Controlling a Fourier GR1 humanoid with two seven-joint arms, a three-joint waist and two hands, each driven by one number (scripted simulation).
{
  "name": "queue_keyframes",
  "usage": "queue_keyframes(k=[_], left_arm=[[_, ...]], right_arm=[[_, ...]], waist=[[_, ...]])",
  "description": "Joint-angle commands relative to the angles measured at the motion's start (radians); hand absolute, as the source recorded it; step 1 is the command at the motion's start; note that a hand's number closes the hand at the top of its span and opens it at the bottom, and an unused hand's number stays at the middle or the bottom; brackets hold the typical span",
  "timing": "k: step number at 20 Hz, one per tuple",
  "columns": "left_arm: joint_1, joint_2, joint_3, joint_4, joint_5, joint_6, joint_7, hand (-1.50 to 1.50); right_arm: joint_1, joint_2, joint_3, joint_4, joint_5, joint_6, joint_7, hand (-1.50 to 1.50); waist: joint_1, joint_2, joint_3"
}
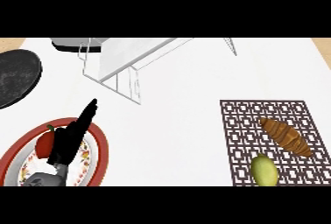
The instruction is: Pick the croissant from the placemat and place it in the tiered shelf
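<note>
Worktop (181, 131): white; spreads under everything; carries shelf, placemat and both plates
Tiered shelf (123, 61): white, wire-framed; up and to the right of the left robot hand, well apart from it; tilted across the far part of the worktop; no croissant on it
Placemat (239, 131): dark brown lattice pattern; far to the right of the left robot hand; lies flat on the worktop
Dark plate (16, 78): black, round; up and to the left of the left robot hand; cut off by the left edge
Red-rimmed plate (100, 144): patterned inside; directly beneath the left robot hand; holds a red fruit
Left robot hand (71, 135): black; fingers straight and together, pointing up and to the right; grasps nothing; hangs over the red-rimmed plate
Croissant (286, 136): brown, striped; far right of the left robot hand, on the placemat, lying diagonally; untouched
Green fruit (264, 170): yellow-green, oval; on the placemat just below the croissant, far right of the left robot hand
Red fruit (45, 142): on the red-rimmed plate; just left of the left robot hand, partly hidden by it
</note>
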Motion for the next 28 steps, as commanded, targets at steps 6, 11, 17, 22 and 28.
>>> queue_keyframes(k=[6,11,17,22,28], left_arm=[[0.048,0.022,0.022,0.008,0.022,-0.058,0.004,0.00],[0.040,-0.022,0.003,0.034,-0.016,-0.001,0.002,0.00],[0.035,-0.004,0.017,0.038,-0.009,-0.027,0.003,0.00],[0.060,-0.029,-0.005,-0.051,-0.034,-0.011,0.055,0.00],[0.025,-0.019,0.017,-0.023,-0.052,-0.035,0.069,0.00]], right_arm=[[-0.012,-0.134,0.107,-0.149,0.085,0.243,0.069,-1.50],[-0.046,-0.256,0.201,-0.326,0.383,0.042,0.131,-1.50],[-0.060,-0.196,0.308,-0.540,0.585,-0.133,0.441,-1.50],[-0.028,-0.091,0.352,-0.681,0.625,-0.079,0.654,-1.50],[-0.037,0.047,0.424,-0.709,0.678,0.003,0.857,-1.50]], waist=[[-0.014,-0.011,-0.009],[-0.026,-0.013,-0.012],[-0.022,-0.012,-0.010],[-0.012,-0.010,-0.007],[-0.009,-0.007,-0.007]])
